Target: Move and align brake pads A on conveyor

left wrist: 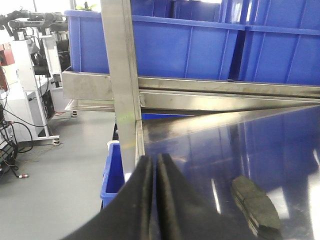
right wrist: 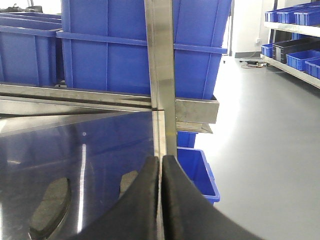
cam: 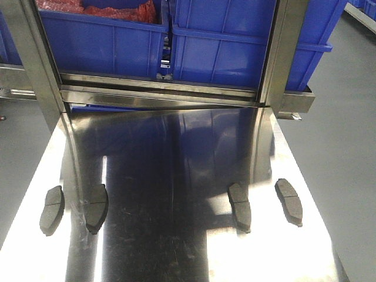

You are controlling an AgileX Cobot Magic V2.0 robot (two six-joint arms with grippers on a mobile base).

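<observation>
Four dark grey curved brake pads lie on a shiny steel conveyor (cam: 176,235): far left (cam: 51,210), left (cam: 97,207), right (cam: 239,205), far right (cam: 289,201). No arm shows in the front view. In the left wrist view my left gripper (left wrist: 154,160) is shut and empty over the conveyor's left edge, with one pad (left wrist: 255,205) to its right. In the right wrist view my right gripper (right wrist: 161,159) is shut and empty over the conveyor's right edge, with two pads (right wrist: 50,205) (right wrist: 129,182) to its left.
Blue crates (cam: 223,41) stand on a steel shelf behind the conveyor; one holds red material (cam: 100,9). Steel uprights (cam: 35,64) (cam: 285,53) rise at the back corners. Small blue bins sit on the floor beside the conveyor (left wrist: 114,175) (right wrist: 197,172).
</observation>
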